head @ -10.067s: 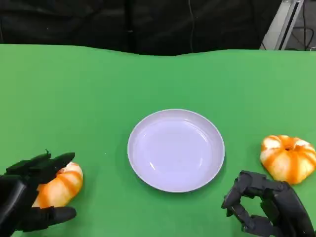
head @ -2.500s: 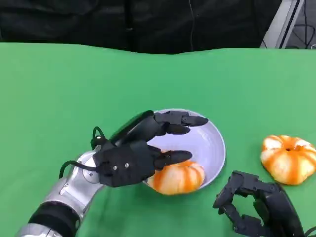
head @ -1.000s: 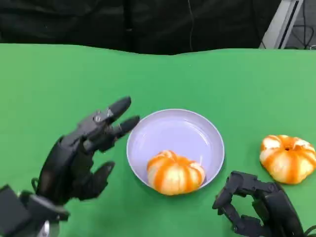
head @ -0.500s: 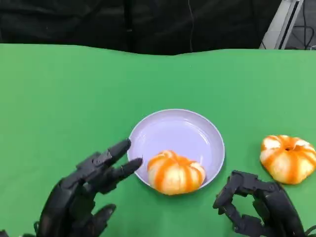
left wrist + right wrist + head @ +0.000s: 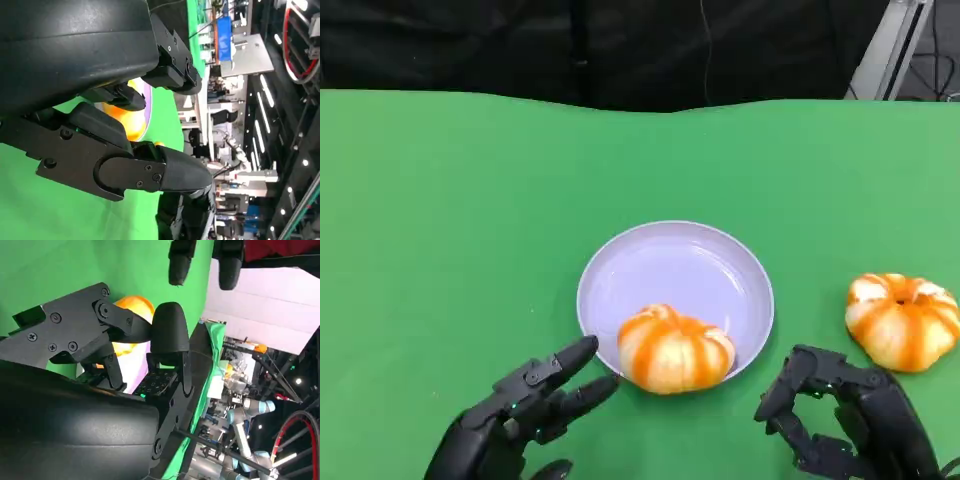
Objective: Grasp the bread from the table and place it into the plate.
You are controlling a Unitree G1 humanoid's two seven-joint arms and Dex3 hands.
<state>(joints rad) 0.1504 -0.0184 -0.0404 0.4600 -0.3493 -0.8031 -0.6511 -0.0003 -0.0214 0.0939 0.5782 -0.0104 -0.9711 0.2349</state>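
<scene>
A green desk (image 5: 440,200) spreads across the head view, its far edge meeting a black curtain (image 5: 570,45) at twelve o'clock. At about one o'clock behind the desk, a pale metal frame (image 5: 890,45) leans beside some dark cables. The left wrist view shows a blurred workshop with a blue box (image 5: 223,40) and ceiling lights.

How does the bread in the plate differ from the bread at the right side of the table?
The bread in the plate lies at the near rim of the white plate, while the bread on the table rests on the green cloth, apart from the plate. The first lies between the two hands, just past the left hand; the second lies beyond the right hand. Neither is held. Both are round, orange with pale stripes, and look similar in size.
</scene>
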